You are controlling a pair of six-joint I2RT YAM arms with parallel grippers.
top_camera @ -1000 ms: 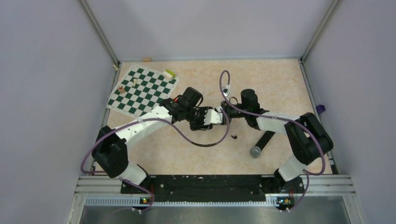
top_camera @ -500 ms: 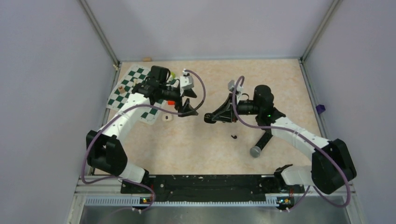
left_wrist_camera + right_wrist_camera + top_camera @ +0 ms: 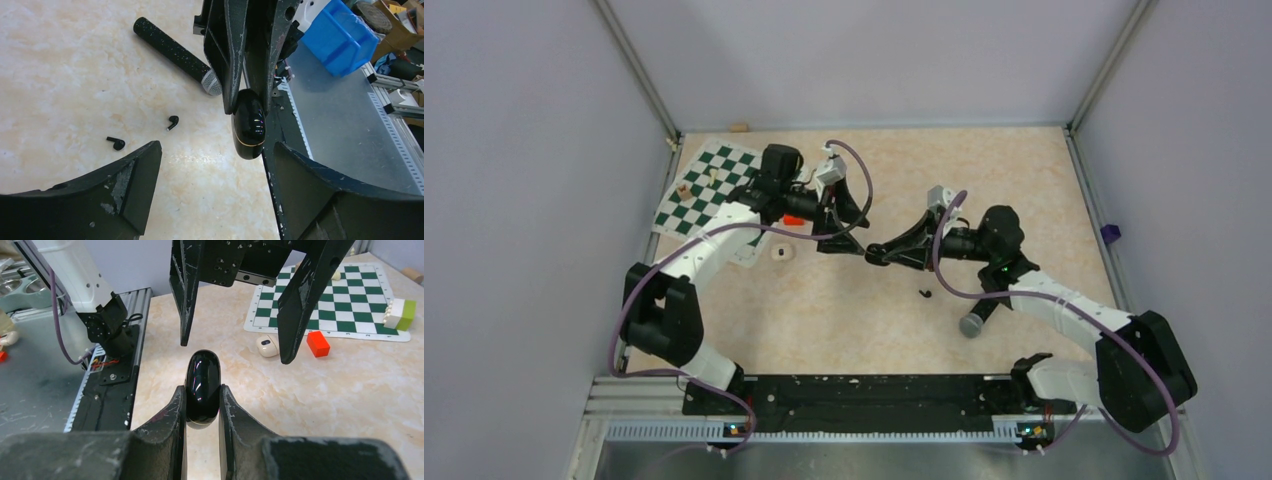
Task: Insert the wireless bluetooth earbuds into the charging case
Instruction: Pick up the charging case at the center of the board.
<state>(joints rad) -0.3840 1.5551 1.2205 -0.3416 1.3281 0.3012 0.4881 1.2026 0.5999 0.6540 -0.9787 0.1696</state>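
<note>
The charging case, glossy black and pill-shaped, is pinched upright between my right gripper's fingers above the table, its rounded end sticking out. In the top view the right gripper points left at mid-table. My left gripper hangs just beyond it, open, nothing between its fingers. From the left wrist, the case sits just ahead of the wide-open left gripper. Two tiny black earbuds lie loose on the table; the top view shows one earbud near the right arm.
A black microphone with a grey head lies under the right forearm. A cream-white round object and an orange-red block sit by the green chessboard at the back left. Purple cables loop off both wrists.
The grippers, together at mid-table a second ago, are still close together. The left arm rose and its jaws opened. The right arm rose too, keeping the case.
</note>
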